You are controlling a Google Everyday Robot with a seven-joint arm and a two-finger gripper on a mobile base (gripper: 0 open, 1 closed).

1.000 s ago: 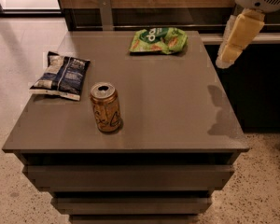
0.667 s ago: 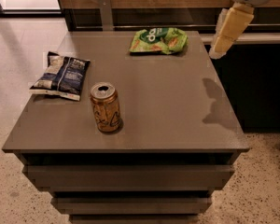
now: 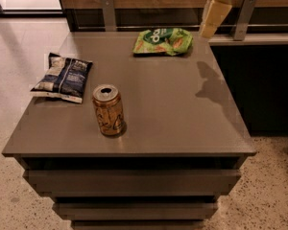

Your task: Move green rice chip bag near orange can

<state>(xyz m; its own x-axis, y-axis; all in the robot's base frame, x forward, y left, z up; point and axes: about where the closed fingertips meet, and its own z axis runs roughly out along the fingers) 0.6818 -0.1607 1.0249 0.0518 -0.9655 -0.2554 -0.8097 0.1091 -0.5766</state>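
Observation:
The green rice chip bag (image 3: 163, 40) lies flat at the far side of the grey table (image 3: 182, 119), right of centre. The orange can (image 3: 108, 110) stands upright near the front left of the table, well apart from the bag. My gripper (image 3: 213, 17) hangs in the air at the top right, just right of the bag and above the table's far right corner. It holds nothing that I can see.
A dark blue-and-white bag (image 3: 62, 77) lies at the table's left edge, left of and behind the can. A wooden wall with metal brackets (image 3: 108, 12) runs behind the table. A dark counter (image 3: 259, 80) adjoins the right side.
My gripper has moved left and farther back, from off the table's right edge to close beside the green bag. The bag, the can and the blue bag have not moved.

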